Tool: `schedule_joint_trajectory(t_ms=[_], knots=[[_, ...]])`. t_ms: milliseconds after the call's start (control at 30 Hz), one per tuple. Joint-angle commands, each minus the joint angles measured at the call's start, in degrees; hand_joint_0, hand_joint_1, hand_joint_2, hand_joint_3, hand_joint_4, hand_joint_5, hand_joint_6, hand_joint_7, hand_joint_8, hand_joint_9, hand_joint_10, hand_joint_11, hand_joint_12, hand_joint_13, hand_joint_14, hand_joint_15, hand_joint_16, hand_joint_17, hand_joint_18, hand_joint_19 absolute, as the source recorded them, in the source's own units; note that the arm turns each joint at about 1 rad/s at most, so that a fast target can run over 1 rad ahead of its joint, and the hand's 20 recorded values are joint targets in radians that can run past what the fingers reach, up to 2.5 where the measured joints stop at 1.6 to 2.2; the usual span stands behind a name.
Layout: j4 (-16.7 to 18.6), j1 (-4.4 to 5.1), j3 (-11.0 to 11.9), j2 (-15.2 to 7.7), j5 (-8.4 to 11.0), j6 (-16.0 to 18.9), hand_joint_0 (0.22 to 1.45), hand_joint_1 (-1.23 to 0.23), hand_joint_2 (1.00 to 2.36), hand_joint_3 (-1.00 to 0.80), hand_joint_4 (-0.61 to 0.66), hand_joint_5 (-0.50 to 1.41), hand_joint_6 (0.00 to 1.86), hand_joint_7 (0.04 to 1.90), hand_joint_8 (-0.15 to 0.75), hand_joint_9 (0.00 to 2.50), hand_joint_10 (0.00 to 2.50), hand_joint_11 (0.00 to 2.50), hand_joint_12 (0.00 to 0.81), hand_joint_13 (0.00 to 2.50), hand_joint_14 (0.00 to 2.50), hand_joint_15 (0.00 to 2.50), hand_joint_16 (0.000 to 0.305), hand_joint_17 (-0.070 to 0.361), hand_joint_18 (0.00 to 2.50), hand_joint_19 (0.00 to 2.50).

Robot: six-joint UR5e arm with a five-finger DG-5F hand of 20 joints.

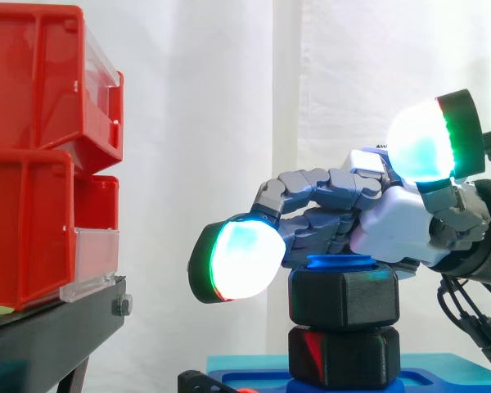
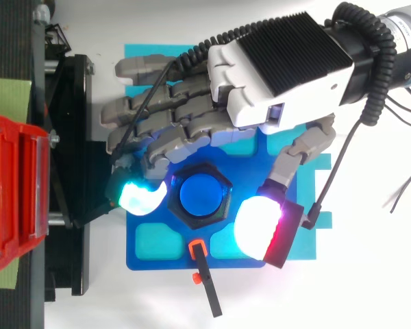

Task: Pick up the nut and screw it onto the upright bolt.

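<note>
A black hex nut (image 1: 344, 296) (image 2: 200, 222) sits on the upright blue bolt (image 1: 340, 262) (image 2: 201, 195), whose top shows just above it. Below the nut is a second black hex piece (image 1: 344, 356) with a red mark, standing on the blue base plate (image 2: 171, 260). My hand (image 1: 393, 221) (image 2: 274, 62) hovers over the far side of the nut, palm down and open. Its fingers (image 2: 140, 195) reach past the nut's left side at about the height of the bolt top. The thumb (image 2: 260, 226) sticks out to the nut's right and is raised well above it. Nothing is in the hand.
Red bins (image 1: 33, 164) (image 2: 14, 192) are stacked on a black stand (image 1: 49, 327) to the left, close to the fingertips. A thin black tool with an orange collar (image 2: 205, 281) lies at the base plate's near edge. A cyan mat (image 2: 308, 247) lies under the plate.
</note>
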Motion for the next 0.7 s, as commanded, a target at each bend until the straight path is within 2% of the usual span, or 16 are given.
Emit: schedule_joint_trajectory(t_ms=[0,533,667], knots=[[-0.09,-0.29,-0.02,0.0,-0.14,0.01,0.38,-0.09,1.0,-0.5,0.19,-0.19,0.5,0.78,0.274,0.35,0.0,0.0,0.375,0.09,0.0,0.0,0.048,0.109,0.0,0.0],[0.17,-1.25,-0.02,0.0,-1.72,0.27,0.39,-0.1,1.0,-0.5,0.23,-0.16,0.5,0.89,0.283,0.42,0.0,0.0,0.359,0.13,0.0,0.0,0.045,0.101,0.0,0.0],[0.17,-1.78,-0.02,0.0,-2.24,0.27,0.4,-0.1,1.0,-0.5,0.26,-0.14,0.5,0.95,0.288,0.46,0.0,0.0,0.355,0.16,0.0,0.0,0.043,0.097,0.0,0.0]])
